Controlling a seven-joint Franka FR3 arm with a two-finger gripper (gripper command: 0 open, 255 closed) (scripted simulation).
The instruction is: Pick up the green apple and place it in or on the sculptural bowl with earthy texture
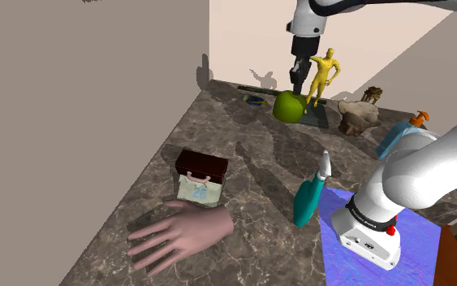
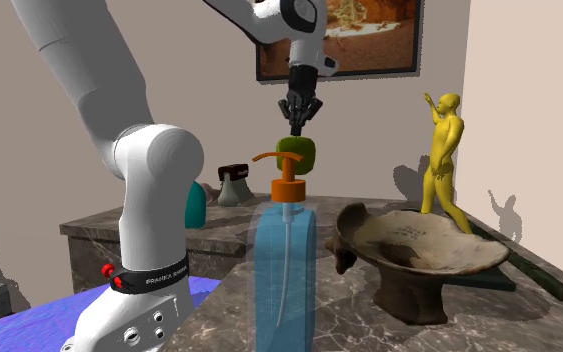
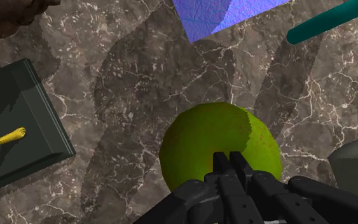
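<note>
A blue soap bottle point(image 2: 284, 270) with an orange pump stands closest, and the brown bowl point(image 2: 421, 248) is just beside it. Further back, the green apple point(image 1: 289, 106) is held up above the marble top point(image 1: 243, 187), next to a yellow figure point(image 1: 322, 75). The gripper point(image 3: 231, 160) hangs just over the apple, fingers close together, holding it by its top.

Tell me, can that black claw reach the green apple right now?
Yes: the gripper already has the green apple in its fingertips. Its fingers already grip it, so they need not open first.
</note>
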